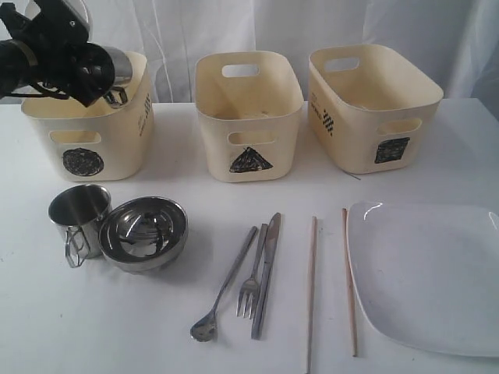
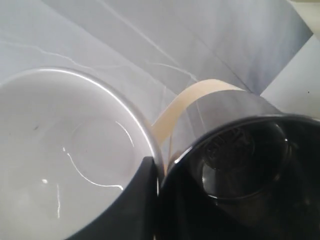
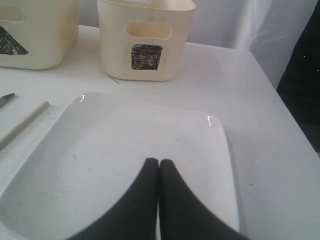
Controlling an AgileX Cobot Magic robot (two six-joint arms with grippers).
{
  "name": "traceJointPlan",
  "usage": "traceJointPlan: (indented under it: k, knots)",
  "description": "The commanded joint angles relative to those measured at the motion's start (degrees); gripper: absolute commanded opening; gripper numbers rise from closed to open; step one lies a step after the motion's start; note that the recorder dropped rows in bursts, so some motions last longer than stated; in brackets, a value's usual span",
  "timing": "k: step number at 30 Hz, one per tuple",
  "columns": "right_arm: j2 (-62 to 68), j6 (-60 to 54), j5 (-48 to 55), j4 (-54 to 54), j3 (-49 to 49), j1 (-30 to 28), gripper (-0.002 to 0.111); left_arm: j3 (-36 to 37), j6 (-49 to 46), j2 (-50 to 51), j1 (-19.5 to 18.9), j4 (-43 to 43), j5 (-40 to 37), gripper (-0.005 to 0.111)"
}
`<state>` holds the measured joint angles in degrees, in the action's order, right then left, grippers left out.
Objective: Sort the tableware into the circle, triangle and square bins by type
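My left gripper hangs over the circle bin, shut on a steel mug and the small white bowl. One finger lies inside each, and their walls are pinched together at the gripper. The mug lies on its side. On the table are a second steel mug, stacked steel bowls, a spoon, a fork, a knife and two chopsticks. My right gripper is shut and empty above the white plate.
The triangle bin stands in the middle and the square bin at the right, both behind the cutlery. The plate lies at the table's front right. A white curtain hangs behind the bins.
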<state>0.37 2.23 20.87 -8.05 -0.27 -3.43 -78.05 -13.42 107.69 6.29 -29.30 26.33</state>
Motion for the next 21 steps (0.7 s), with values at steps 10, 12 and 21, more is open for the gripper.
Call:
traceJointPlan:
  k: [10, 12, 21]
  knots:
    - [-0.4, 0.1, -0.5, -0.6, 0.3, 0.1, 0.000, -9.5, 23.0, 4.4, 0.8, -1.2, -8.4, 0.000]
    - [-0.4, 0.1, -0.5, -0.6, 0.3, 0.1, 0.000, -9.6, 24.0, 4.7, 0.8, -1.2, -9.5, 0.000]
    - [-0.4, 0.1, -0.5, -0.6, 0.3, 0.1, 0.000, -9.6, 24.0, 4.7, 0.8, -1.6, -18.7, 0.006]
